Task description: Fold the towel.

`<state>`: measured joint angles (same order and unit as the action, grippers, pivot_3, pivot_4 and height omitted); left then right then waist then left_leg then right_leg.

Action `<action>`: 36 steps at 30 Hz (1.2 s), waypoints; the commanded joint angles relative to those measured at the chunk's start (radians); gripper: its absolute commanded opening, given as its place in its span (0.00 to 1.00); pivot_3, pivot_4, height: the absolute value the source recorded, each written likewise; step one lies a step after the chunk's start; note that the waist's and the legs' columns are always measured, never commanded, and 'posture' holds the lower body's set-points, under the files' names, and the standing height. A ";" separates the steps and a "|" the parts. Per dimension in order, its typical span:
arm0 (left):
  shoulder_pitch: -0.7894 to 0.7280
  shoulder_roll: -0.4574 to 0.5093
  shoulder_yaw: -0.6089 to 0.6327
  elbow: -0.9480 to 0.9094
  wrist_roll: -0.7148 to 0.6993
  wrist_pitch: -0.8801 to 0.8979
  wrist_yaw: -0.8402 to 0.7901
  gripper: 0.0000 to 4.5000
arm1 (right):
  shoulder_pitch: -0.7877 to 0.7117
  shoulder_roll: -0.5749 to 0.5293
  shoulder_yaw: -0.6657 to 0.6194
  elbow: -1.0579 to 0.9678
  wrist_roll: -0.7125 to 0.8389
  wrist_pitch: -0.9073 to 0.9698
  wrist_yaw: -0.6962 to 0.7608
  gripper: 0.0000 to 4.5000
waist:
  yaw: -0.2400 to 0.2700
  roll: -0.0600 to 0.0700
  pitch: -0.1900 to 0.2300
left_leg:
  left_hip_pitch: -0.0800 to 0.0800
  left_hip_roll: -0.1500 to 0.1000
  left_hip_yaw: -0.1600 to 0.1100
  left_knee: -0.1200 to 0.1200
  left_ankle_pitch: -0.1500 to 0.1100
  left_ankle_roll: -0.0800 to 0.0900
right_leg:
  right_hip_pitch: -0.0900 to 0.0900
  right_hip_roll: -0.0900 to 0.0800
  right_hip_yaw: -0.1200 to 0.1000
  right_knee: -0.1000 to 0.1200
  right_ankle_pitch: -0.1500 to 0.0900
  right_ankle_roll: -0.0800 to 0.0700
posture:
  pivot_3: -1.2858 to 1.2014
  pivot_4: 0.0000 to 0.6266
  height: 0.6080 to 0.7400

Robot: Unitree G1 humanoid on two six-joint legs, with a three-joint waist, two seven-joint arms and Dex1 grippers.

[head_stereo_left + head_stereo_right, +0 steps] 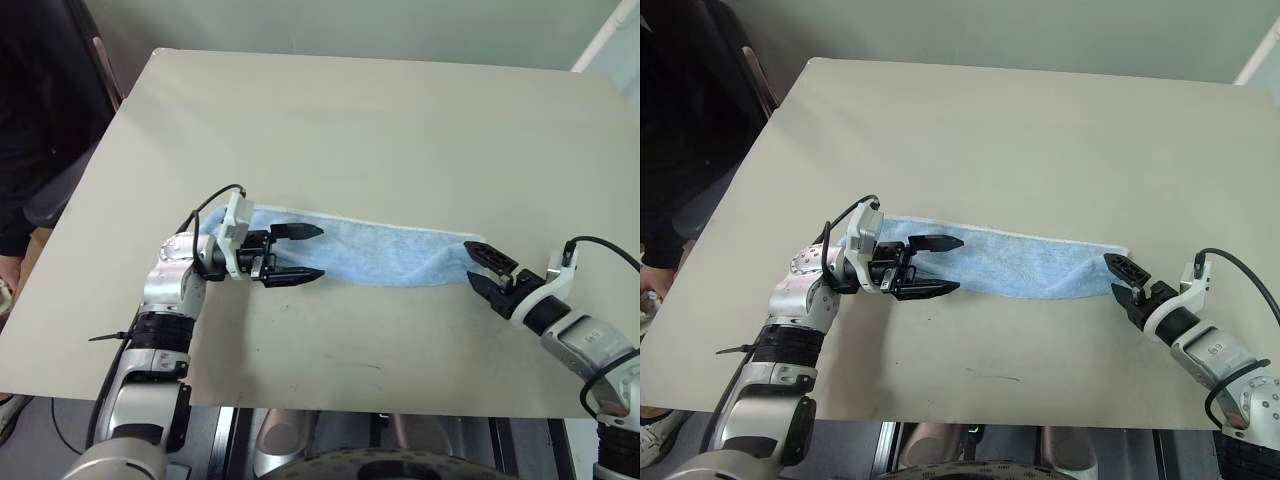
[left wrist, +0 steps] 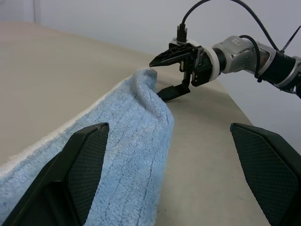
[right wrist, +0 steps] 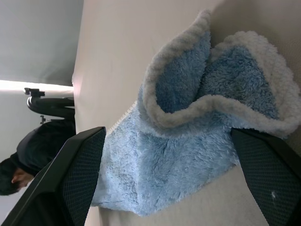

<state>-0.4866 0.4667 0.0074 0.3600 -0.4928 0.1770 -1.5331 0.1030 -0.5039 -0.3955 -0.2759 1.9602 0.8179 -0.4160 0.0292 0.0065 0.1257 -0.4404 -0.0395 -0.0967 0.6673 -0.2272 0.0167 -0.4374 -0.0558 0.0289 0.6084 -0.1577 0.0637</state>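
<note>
The soft, floppy towel (image 1: 375,252) will likely sag unless pinched at its end corners, where the left end effector (image 1: 296,255) and the right end effector (image 1: 484,270) gape wide, empty.

Towel (image 1: 1025,263) lies folded between 2 open pincers.

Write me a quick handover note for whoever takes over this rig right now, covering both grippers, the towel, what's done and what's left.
Left gripper: open, level over the towel's left end, holding nothing.
Right gripper: open, at the towel's right end, fingers either side of it, not closed on it.
Towel: lies as a long narrow strip across the table, apparently folded once lengthwise; its right end is bunched, with layers curling up.
Done: apparently the first lengthwise fold.
Left: grip the ends and fold the strip end to end, then flatten.
A person stands at the table's left edge.
</note>
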 commanded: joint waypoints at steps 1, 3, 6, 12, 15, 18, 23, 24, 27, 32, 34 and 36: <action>-0.013 0.001 0.016 0.000 -0.010 -0.015 0.002 0.99 | -0.034 0.015 -0.041 -0.020 0.012 0.002 -0.020 1.00 | 0.000 0.000 0.000 | 0.000 0.000 0.000 0.000 0.000 0.000 | 0.000 0.000 0.000 0.000 0.000 0.000 | 0.52 0.24 1.00; -0.013 -0.001 0.015 0.000 -0.011 -0.015 0.004 0.99 | -0.048 0.003 -0.048 -0.026 0.012 0.007 -0.019 1.00 | 0.000 0.000 0.000 | 0.000 0.000 0.000 0.000 -0.001 0.001 | 0.000 0.000 0.000 0.000 0.000 0.000 | 0.52 0.24 1.00; -0.012 0.000 0.015 -0.002 -0.014 -0.013 0.005 0.99 | -0.042 -0.051 -0.078 -0.036 0.012 0.044 0.020 1.00 | 0.001 0.000 0.000 | 0.000 0.000 0.000 0.000 -0.001 0.002 | 0.000 0.000 0.000 0.000 0.000 0.000 | 0.52 0.24 1.00; -0.016 0.002 0.016 0.003 -0.013 -0.015 0.007 0.99 | -0.054 -0.167 -0.124 0.046 0.012 0.154 0.117 1.00 | 0.002 0.000 0.000 | -0.001 0.000 0.000 0.000 -0.003 -0.006 | -0.001 0.000 0.000 0.000 -0.004 -0.006 | 0.52 0.24 1.00; -0.017 0.001 0.017 0.004 -0.013 -0.015 0.008 0.99 | -0.097 -0.169 -0.110 0.081 0.012 0.177 0.102 1.00 | 0.001 0.000 0.000 | -0.001 0.000 0.000 0.000 -0.002 -0.007 | -0.001 0.000 0.000 0.001 -0.004 -0.005 | 0.52 0.24 1.00; -0.013 -0.001 0.017 -0.002 -0.017 -0.010 0.011 0.99 | -0.137 -0.172 -0.081 0.104 0.012 0.217 0.067 1.00 | 0.000 0.000 0.000 | -0.001 0.000 0.000 0.000 -0.001 -0.004 | -0.001 0.000 0.000 0.001 0.000 0.002 | 0.52 0.24 1.00; -0.007 0.003 0.020 -0.007 -0.020 -0.007 0.012 0.99 | -0.166 -0.308 -0.088 0.135 0.012 0.287 0.091 1.00 | 0.002 0.001 0.000 | -0.001 0.000 0.001 0.000 0.000 -0.003 | -0.001 -0.001 0.000 0.000 -0.001 0.004 | 0.52 0.24 1.00; -0.006 0.004 0.020 -0.008 -0.020 -0.007 0.011 0.99 | -0.173 -0.322 -0.095 0.152 0.012 0.304 0.111 1.00 | 0.003 0.001 0.000 | -0.002 0.000 0.001 0.000 0.001 -0.003 | -0.001 -0.001 0.000 0.000 -0.001 0.004 | 0.52 0.24 1.00; -0.003 0.004 0.020 -0.011 -0.018 -0.007 0.013 0.99 | -0.154 -0.399 -0.108 0.188 0.012 0.360 0.156 1.00 | 0.004 0.000 0.000 | -0.003 0.000 0.001 0.000 0.000 -0.004 | -0.001 -0.001 0.000 -0.001 -0.001 0.004 | 0.52 0.24 1.00; 0.003 0.002 0.021 -0.017 -0.017 -0.008 0.016 0.99 | -0.093 -0.462 -0.167 0.200 0.012 0.389 0.223 1.00 | 0.007 0.000 0.000 | -0.003 0.000 0.001 0.000 -0.003 -0.006 | -0.002 -0.001 0.000 0.000 -0.005 0.005 | 0.52 0.24 1.00; 0.006 0.002 0.020 -0.019 -0.017 -0.008 0.015 0.99 | -0.042 -0.442 -0.215 0.158 0.012 0.385 0.265 1.00 | 0.008 0.000 0.000 | -0.003 0.000 0.001 0.000 -0.003 -0.006 | -0.003 -0.001 0.000 0.000 -0.006 0.006 | 0.52 0.24 1.00; 0.005 0.001 0.020 -0.020 -0.018 -0.006 0.015 0.99 | 0.025 -0.413 -0.252 0.093 0.012 0.371 0.309 1.00 | 0.010 0.000 0.000 | -0.004 0.000 0.001 0.000 -0.004 -0.005 | -0.003 -0.001 0.000 0.000 -0.008 0.006 | 0.52 0.24 1.00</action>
<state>-0.4805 0.4663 0.0178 0.3655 -0.4964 0.1735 -1.5175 0.1101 -0.9277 -0.5995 -0.1274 1.9594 1.1964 -0.1511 0.0393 0.0067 0.1258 -0.4444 -0.0394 -0.0954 0.6676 -0.2322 0.0117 -0.4401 -0.0564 0.0286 0.6092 -0.1666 0.0692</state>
